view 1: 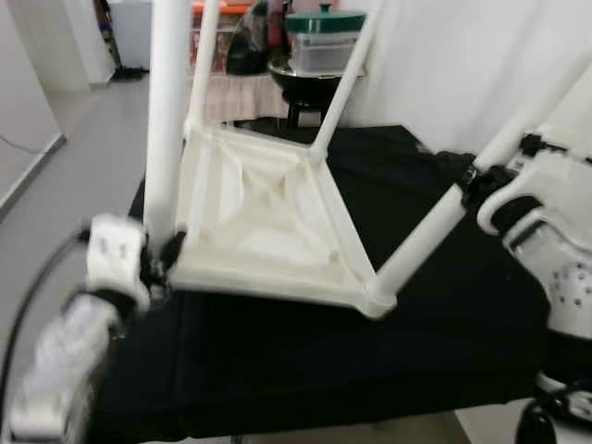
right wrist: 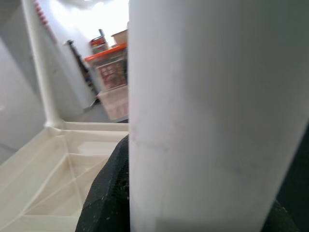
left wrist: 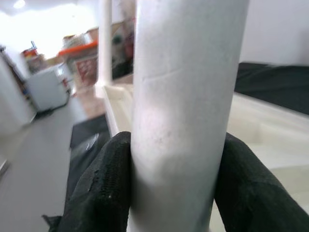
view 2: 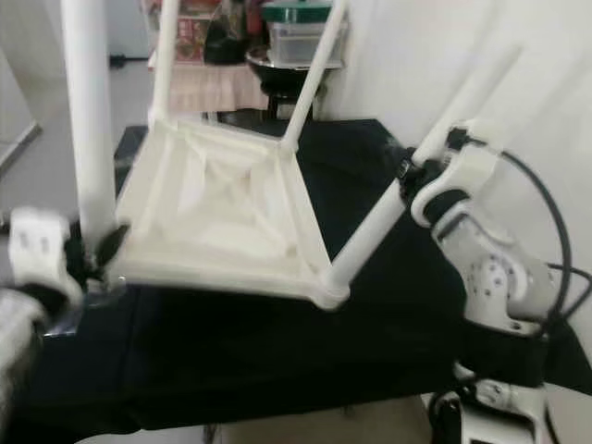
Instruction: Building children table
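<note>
Inverted table top (view 1: 268, 222): my left gripper (view 1: 159, 264) clamps the near-left leg (view 1: 166, 111), my right gripper (view 2: 414, 178) the near-right leg (view 2: 398, 208); I should lift both evenly to avoid twisting

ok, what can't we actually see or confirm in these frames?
- Leg top: the near-left leg runs out of the head views' upper edge.
- Leg seating: the socket at the tabletop corner is blurred, so seating is unclear.
- Left gripper: motion-blurred in the head views.
- Right gripper: in its wrist view the leg hides the far finger.
- Background shelf: contents too blurred to name.
</note>
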Controlling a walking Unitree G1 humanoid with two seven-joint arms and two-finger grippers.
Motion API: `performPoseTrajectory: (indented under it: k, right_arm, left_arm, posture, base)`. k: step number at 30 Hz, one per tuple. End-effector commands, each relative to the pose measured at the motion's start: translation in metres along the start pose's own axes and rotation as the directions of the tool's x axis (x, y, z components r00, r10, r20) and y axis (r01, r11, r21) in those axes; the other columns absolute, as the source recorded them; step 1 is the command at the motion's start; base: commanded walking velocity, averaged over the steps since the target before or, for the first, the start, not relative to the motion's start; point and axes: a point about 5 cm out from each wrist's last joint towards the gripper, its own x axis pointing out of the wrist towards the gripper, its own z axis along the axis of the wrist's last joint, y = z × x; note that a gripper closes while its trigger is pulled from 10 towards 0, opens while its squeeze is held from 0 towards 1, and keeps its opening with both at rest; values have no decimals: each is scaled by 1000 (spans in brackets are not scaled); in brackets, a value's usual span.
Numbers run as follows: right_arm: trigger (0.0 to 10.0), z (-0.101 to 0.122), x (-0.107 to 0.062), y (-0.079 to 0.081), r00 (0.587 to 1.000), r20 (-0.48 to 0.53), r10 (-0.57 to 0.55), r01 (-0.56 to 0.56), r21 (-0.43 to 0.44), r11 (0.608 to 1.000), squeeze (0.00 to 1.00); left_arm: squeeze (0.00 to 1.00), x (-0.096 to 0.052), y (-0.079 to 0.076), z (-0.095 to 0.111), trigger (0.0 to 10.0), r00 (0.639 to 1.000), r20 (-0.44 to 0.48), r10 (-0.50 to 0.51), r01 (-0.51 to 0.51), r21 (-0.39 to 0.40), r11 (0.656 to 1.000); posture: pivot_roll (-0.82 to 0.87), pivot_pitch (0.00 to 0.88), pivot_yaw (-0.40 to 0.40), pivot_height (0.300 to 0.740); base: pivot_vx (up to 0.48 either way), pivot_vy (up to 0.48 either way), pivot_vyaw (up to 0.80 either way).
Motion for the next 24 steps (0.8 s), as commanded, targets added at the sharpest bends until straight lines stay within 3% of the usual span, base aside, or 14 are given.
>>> performPoseTrajectory:
  k: [1, 2, 3, 5, 7, 8, 10, 14, 15, 16, 17, 20, 22, 24]
  right_arm:
    - [0, -36, -3, -37, 948, -134, -290, 283, -68, 957, 0]
    - [0, -53, 4, -29, 939, -186, -290, 290, -30, 957, 0]
    - [0, -53, 4, -29, 939, -186, -290, 290, -30, 957, 0]
    - [0, -90, 24, -14, 920, -270, -284, 317, 86, 944, 0]
    - [0, -90, 24, -14, 920, -270, -284, 317, 86, 944, 0]
    - [0, -107, 31, -15, 897, -305, -319, 373, 136, 918, 0]
    - [0, -123, 34, -16, 869, -342, -358, 430, 162, 888, 0]
    - [0, -138, 35, -18, 843, -375, -386, 473, 174, 863, 0]
    - [0, -151, 32, -23, 808, -404, -428, 531, 186, 827, 0]
    - [0, -151, 32, -23, 808, -404, -428, 531, 186, 827, 0]
    - [0, -163, 27, -28, 769, -441, -463, 585, 190, 789, 0]
    - [0, -173, 21, -34, 730, -465, -501, 632, 180, 754, 0]
    - [0, -195, 7, -40, 658, -510, -554, 699, 140, 702, 0]
    - [0, -195, 7, -40, 658, -510, -554, 699, 140, 702, 0]
  left_arm:
    - [0, -3, 31, 76, 10000, 938, 336, 91, -92, -12, 996]
    - [0, 6, 38, 102, 10000, 913, 404, 57, -60, -5, 998]
    - [0, 6, 38, 102, 10000, 913, 404, 57, -60, -5, 998]
    - [0, 28, 44, 166, 10000, 842, 536, -59, 45, 40, 998]
    - [0, 28, 44, 166, 10000, 842, 536, -59, 45, 40, 998]
    - [0, 38, 42, 195, 10000, 799, 590, -118, 101, 62, 993]
    - [0, 48, 36, 217, 10000, 763, 624, -172, 157, 79, 984]
    - [0, 57, 28, 234, 10000, 729, 645, -228, 232, 80, 969]
    - [675, 66, 16, 246, 10000, 700, 651, -293, 331, 68, 941]
    - [675, 66, 16, 246, 10000, 700, 651, -293, 331, 68, 941]
    - [1000, 73, 3, 251, 10000, 674, 648, -354, 423, 54, 905]
    - [1000, 78, -9, 253, 10000, 648, 637, -418, 507, 49, 861]
    - [1000, 86, -26, 247, 10000, 626, 607, -490, 601, 25, 799]
    - [1000, 86, -26, 247, 10000, 626, 607, -490, 601, 25, 799]
  posture:
    - [-35, 0, -11, 740]
    - [-18, 0, -8, 740]
    - [-18, 0, -8, 740]
    - [6, 0, 13, 740]
    - [6, 0, 13, 740]
    - [14, 0, 28, 740]
    - [17, 0, 49, 740]
    - [17, 0, 70, 740]
    - [21, 0, 95, 740]
    - [21, 0, 95, 740]
    - [9, 0, 111, 740]
    - [-4, 0, 131, 740]
    - [-7, 0, 142, 740]
    - [-7, 0, 142, 740]
  base:
    - [0, 0, 0]
    - [0, 0, 0]
    - [0, 0, 0]
    - [0, 0, 0]
    - [0, 0, 0]
    - [0, 0, 0]
    - [0, 0, 0]
    - [0, 0, 0]
    - [0, 0, 0]
    - [0, 0, 0]
    - [0, 0, 0]
    - [0, 0, 0]
    - [0, 0, 0]
    - [0, 0, 0]
